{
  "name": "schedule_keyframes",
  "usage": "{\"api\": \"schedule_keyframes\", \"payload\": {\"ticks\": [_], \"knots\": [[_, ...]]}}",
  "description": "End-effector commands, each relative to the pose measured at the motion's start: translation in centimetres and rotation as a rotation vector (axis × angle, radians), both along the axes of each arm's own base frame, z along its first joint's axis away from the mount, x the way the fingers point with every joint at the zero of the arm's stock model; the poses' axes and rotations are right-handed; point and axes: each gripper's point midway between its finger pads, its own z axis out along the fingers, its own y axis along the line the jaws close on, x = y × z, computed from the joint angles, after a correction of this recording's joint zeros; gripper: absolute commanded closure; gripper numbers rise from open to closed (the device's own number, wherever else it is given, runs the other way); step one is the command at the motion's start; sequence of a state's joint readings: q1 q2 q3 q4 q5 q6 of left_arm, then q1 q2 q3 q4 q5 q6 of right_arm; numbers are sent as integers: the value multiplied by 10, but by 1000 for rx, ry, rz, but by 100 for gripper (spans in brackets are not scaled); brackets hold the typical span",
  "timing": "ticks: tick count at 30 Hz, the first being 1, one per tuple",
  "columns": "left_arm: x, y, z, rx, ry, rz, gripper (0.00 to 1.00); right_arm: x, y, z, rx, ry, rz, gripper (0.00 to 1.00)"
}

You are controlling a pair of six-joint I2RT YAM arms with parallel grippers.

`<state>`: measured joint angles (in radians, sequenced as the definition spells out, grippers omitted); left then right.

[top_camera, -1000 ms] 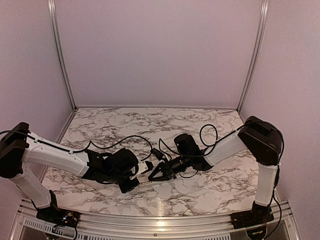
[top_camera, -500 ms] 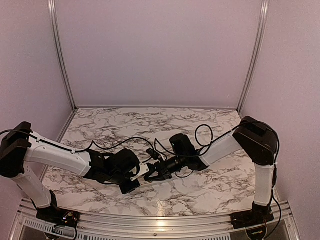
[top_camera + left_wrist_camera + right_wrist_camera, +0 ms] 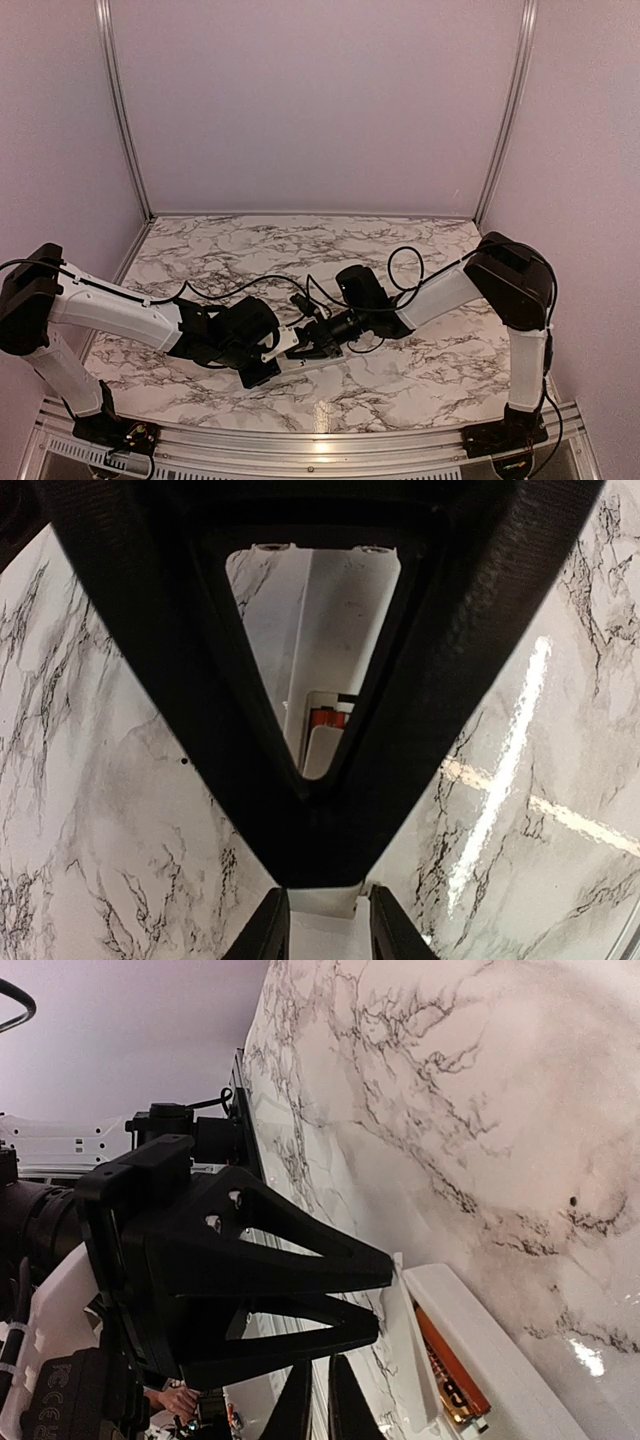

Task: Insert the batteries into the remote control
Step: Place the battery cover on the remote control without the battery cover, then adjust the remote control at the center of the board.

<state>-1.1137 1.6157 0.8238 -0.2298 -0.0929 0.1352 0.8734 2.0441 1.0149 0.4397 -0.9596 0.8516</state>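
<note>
Gently, while our left gripper (image 3: 320, 935) clamps the remote control (image 3: 340, 620), we should nudge the battery (image 3: 445, 1360) flat with our closed-up right gripper (image 3: 315, 1400).

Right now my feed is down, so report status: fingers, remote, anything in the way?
Left fingers clamped on remote control. Right fingers shut, tips close over it. One battery seated in the remote. No obstruction seen.

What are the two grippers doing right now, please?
Left gripper: closed on the slim white plastic remote control.
Right gripper: shut, nothing visibly held.
</note>
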Motion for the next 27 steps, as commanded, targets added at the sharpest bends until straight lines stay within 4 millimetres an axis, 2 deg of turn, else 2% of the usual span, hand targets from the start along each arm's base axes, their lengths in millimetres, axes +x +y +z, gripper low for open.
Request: {"api": "schedule_keyframes", "payload": {"ticks": [1,8,19,23,27], "knots": [[0,-3,7,-18,3,-12,70,-1,7,-10,-32,-20,8,94],[3,-3,14,-36,-15,7,64,-5,9,-19,-73,-46,27,95],[5,-4,34,-104,-49,20,62,-2,3,-42,-149,-39,1,96],[16,4,53,-178,-57,128,61,-3,1,-49,-165,-29,-7,97],[30,22,71,-297,-30,308,61,-3,1,-46,-160,-29,-10,97]]}}
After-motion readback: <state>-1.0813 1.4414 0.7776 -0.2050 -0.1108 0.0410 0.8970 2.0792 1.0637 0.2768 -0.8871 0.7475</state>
